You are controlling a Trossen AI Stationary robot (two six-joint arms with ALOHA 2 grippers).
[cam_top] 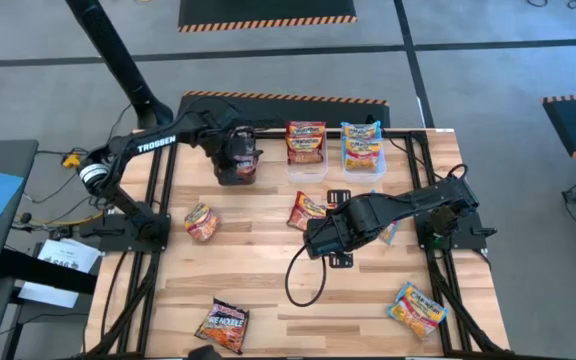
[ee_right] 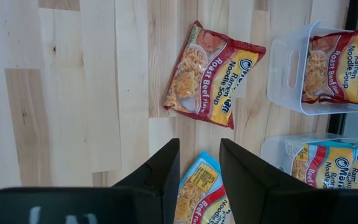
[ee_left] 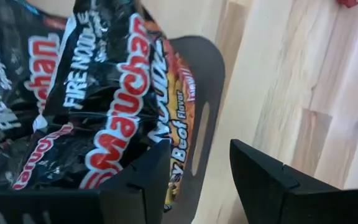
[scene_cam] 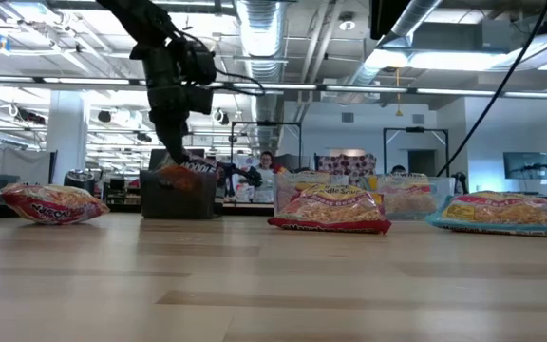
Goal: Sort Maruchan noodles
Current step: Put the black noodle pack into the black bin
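Left gripper (ee_left: 194, 177) spread over crinkly black packets (ee_left: 73, 99); right gripper (ee_right: 199, 165) parted above wood

The far edge at twelve o'clock is blocked by the black bin (cam_top: 238, 172) and two clear bins (cam_top: 308, 165). Open wood (cam_top: 298, 300) is left toward six o'clock, between loose packets (cam_top: 222, 324) at seven and five.

Light wooden plank table (cam_top: 298, 290). Along far edge: black bin (cam_top: 236, 170), two clear bins (cam_top: 306, 165) (cam_top: 364, 168), side by side. Loose on boards: red packet (cam_top: 202, 222) at left, red-yellow packet (cam_top: 307, 210) mid-table, blue-yellow packet (cam_top: 420, 308) near right corner, dark packet (cam_top: 222, 325) at near edge, black cable loop (cam_top: 303, 280).
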